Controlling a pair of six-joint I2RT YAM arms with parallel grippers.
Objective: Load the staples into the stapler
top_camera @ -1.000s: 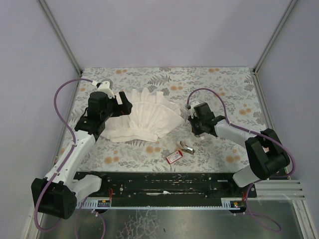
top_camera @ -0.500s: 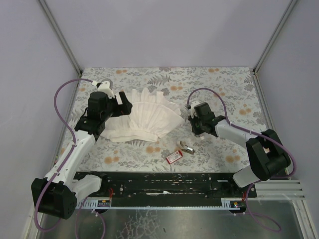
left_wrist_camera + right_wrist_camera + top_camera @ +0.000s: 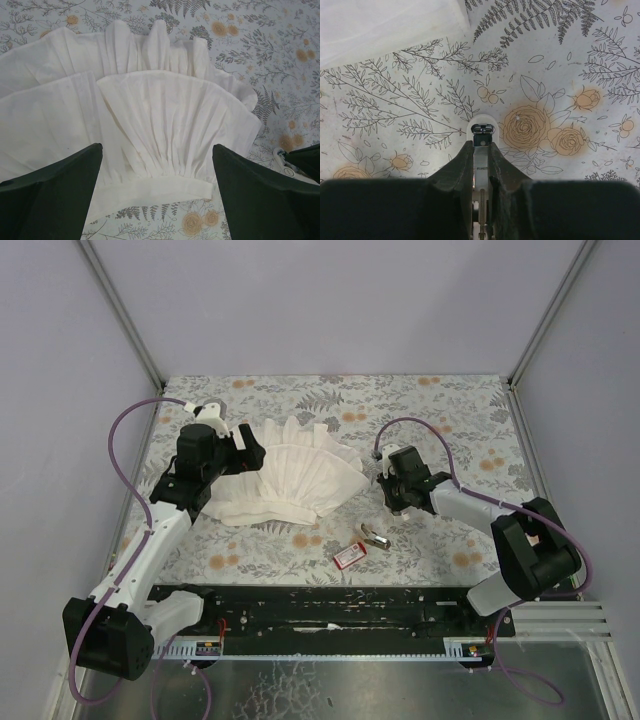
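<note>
The red staple box (image 3: pixel 349 555) lies on the floral cover near the front; its staples are hidden. The small silvery-dark hinged stapler (image 3: pixel 375 536) lies just right of it, apart from both grippers. My right gripper (image 3: pixel 381 476) (image 3: pixel 480 146) hangs farther back. It is shut on a narrow white-and-metal piece (image 3: pixel 482 131) with a spring in its channel, like a stapler seen end-on. The piece's white tip also shows in the top view (image 3: pixel 376 469) and the left wrist view (image 3: pixel 286 161). My left gripper (image 3: pixel 243 448) (image 3: pixel 156 150) is open and empty over the cloth's near hem.
A big white pleated cloth (image 3: pixel 290 480) (image 3: pixel 150 110) is spread between the two grippers; its corner shows in the right wrist view (image 3: pixel 380 25). A black rail (image 3: pixel 330 605) runs along the near edge. Walls close the left, back and right sides.
My right gripper has stayed in place with the piece still in its jaws. The left arm, the box and the stapler have not moved.
</note>
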